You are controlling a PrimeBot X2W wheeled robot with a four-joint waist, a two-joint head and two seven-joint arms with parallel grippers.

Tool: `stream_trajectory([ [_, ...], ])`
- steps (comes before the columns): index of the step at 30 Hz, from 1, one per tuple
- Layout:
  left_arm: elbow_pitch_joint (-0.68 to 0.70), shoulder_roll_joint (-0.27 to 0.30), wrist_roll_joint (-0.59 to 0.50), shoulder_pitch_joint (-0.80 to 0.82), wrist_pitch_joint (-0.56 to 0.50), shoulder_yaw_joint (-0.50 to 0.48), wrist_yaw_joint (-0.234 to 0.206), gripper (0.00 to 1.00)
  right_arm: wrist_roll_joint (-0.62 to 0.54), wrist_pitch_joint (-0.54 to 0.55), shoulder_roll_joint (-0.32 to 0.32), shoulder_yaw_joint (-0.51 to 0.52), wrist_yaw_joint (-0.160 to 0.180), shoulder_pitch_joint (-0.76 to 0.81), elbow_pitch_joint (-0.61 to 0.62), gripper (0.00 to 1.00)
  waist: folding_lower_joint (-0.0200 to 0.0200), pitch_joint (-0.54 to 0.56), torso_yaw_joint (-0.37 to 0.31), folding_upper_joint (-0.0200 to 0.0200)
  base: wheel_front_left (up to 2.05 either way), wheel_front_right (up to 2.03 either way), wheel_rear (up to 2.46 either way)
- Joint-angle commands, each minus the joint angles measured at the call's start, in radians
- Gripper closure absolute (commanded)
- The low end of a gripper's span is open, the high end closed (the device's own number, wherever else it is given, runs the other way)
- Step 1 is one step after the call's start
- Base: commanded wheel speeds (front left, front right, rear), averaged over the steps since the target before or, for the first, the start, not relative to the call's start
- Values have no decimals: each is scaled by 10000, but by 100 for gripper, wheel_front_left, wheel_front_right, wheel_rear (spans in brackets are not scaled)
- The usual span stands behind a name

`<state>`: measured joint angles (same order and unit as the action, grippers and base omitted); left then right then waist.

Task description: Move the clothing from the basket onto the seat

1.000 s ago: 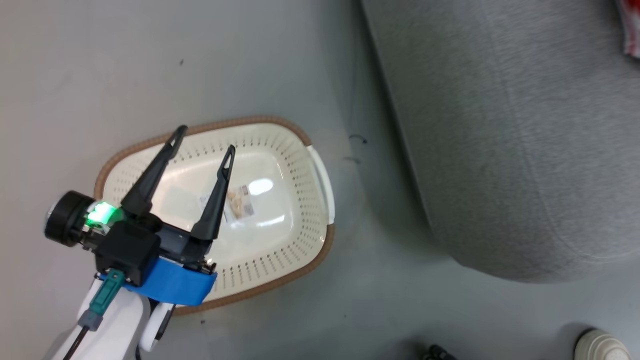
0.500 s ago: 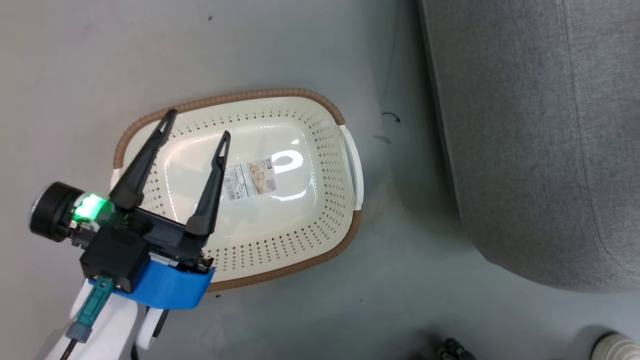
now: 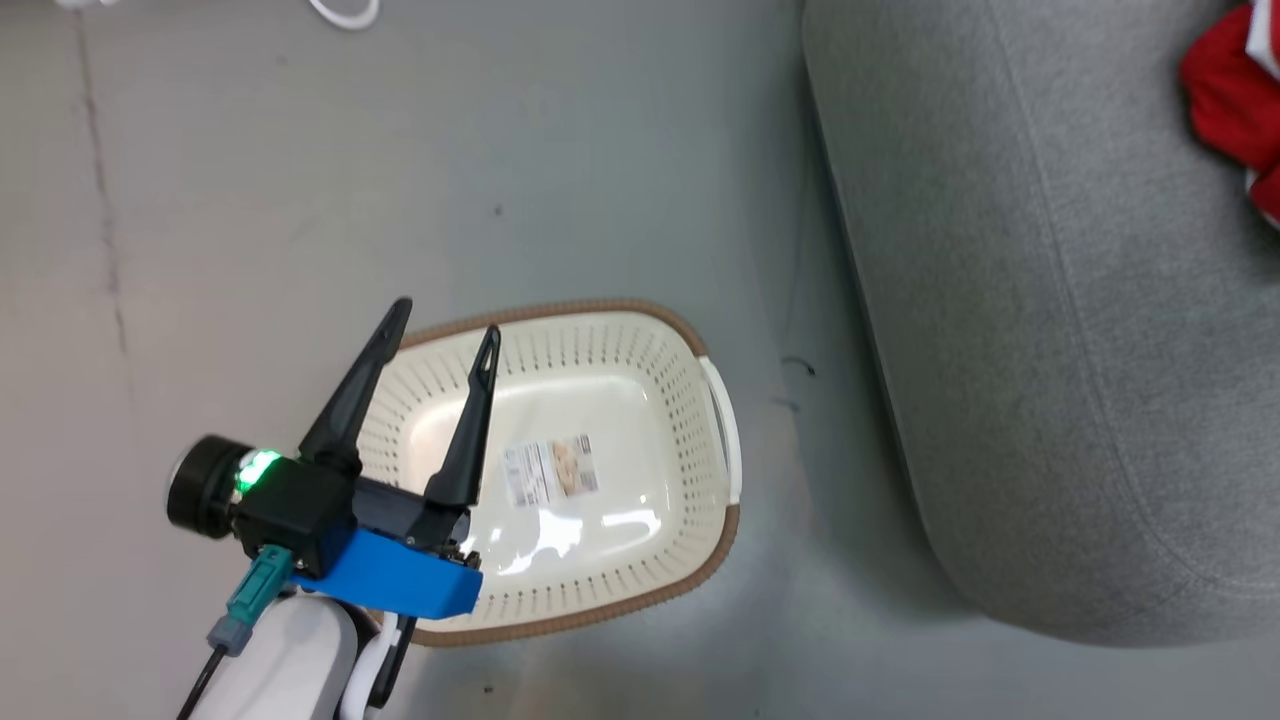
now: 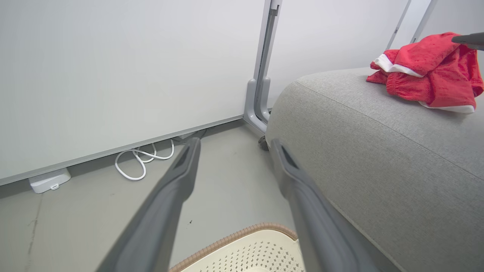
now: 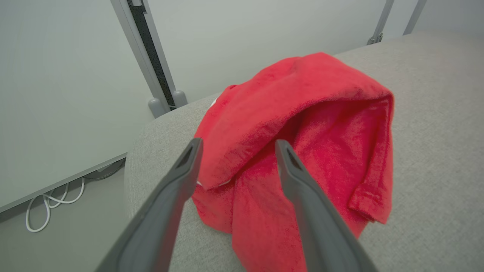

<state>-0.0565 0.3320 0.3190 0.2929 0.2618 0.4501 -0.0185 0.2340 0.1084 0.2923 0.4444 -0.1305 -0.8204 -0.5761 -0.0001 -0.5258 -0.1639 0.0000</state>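
The cream basket [image 3: 700, 480] with a brown rim stands on the floor; inside it I see just a label sticker. My left gripper [image 3: 445, 320] hangs open over its left end, and the left wrist view has the open left gripper [image 4: 234, 145] above the basket rim [image 4: 242, 234]. The grey seat [image 3: 1050, 350] fills the right side. The red clothing [image 3: 1225, 95] lies crumpled on the seat [image 4: 378, 151], with white trim showing on the clothing [image 4: 427, 71]. My right gripper [image 5: 238, 142] is open just above the clothing [image 5: 302, 113], nothing held between its fingers.
A white panel wall with a grey post [image 4: 261, 87] stands behind the seat. A looped white cable [image 4: 143, 162] and a small white box [image 4: 49, 179] lie along the wall's base. Bare grey floor [image 3: 400, 180] surrounds the basket.
The head camera has shifted, so the basket sits lower in its view and the red clothing shows at the upper right. The left gripper stays open over the basket.
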Motion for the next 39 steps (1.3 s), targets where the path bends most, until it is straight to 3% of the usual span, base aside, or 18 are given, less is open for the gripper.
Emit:
stream_trajectory([
  [1,-151,-72,65,-226,39,-105,26,0,32,-18,-83,-147,-5,468,209,0,1,997,328,0,0,0,0],
  [8,-963,-683,306,-1055,43,-847,218,0,-56,38,-1091,-1268,-5,2918,1642,0,1,2669,443,0,0,0,0],
  [18,-1852,-1239,137,-1844,43,-1815,552,0,-716,-768,-2144,-2591,-5,5244,3173,0,1,3948,651,0,0,0,0],
  [26,-2302,-1618,-69,-2322,37,-2574,684,0,-1020,-1421,-2397,-3724,-5,6487,3886,0,1,4581,979,0,0,0,0],
  [39,-2820,-1921,-287,-2654,38,-3429,908,0,-906,-1959,-2417,-4272,-5,7717,4018,0,1,5085,1704,0,0,0,0],
])
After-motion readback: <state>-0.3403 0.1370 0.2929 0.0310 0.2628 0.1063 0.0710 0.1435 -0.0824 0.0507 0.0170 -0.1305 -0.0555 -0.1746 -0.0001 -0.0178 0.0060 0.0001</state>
